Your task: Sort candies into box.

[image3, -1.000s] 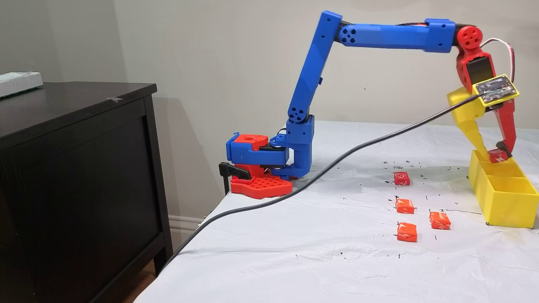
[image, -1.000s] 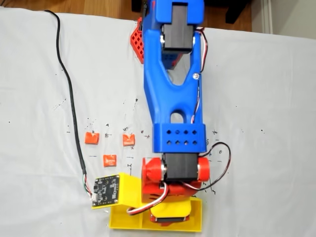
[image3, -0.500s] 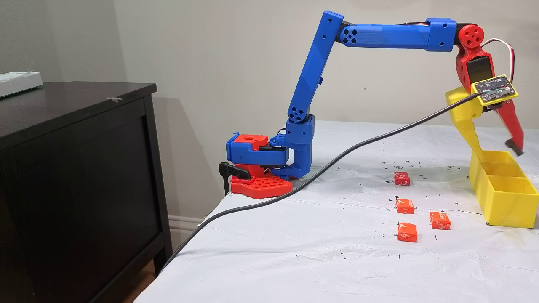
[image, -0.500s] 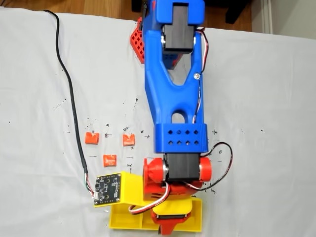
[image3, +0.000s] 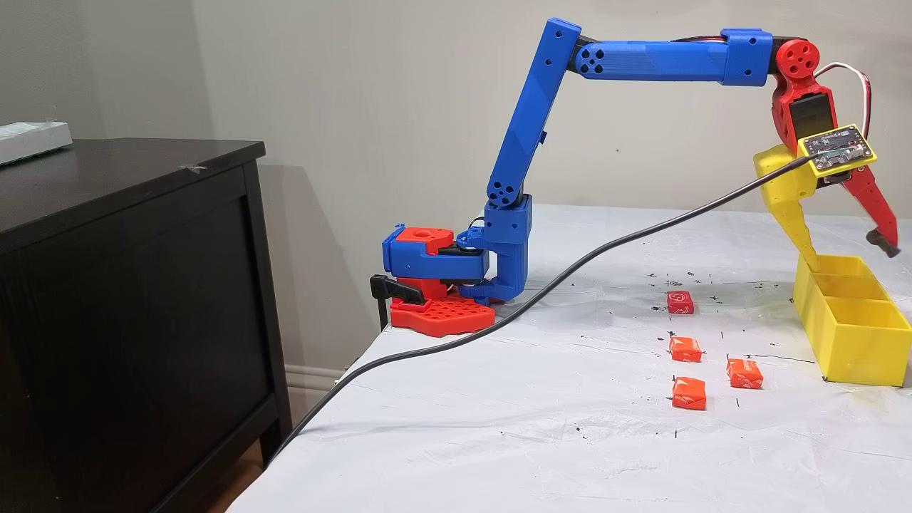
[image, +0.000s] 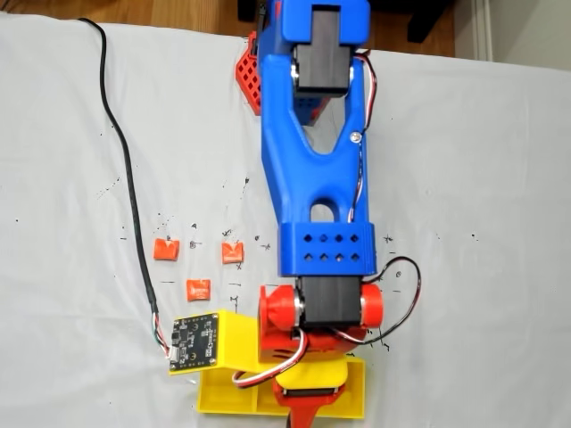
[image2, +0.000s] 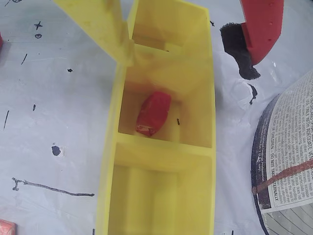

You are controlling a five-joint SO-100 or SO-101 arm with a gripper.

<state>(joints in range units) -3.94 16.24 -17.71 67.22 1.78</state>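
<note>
Tool [image3: 851,260] hangs over the box [image3: 855,335] at the table's [image3: 499,427] far end, fingers spread wide, holding nothing. Wrist view: one red candy [image2: 153,113] lies in the middle compartment. Four candies [image3: 687,348] sit on the table near the box. Overhead, the arm [image: 317,178] hides most of the box.
</note>
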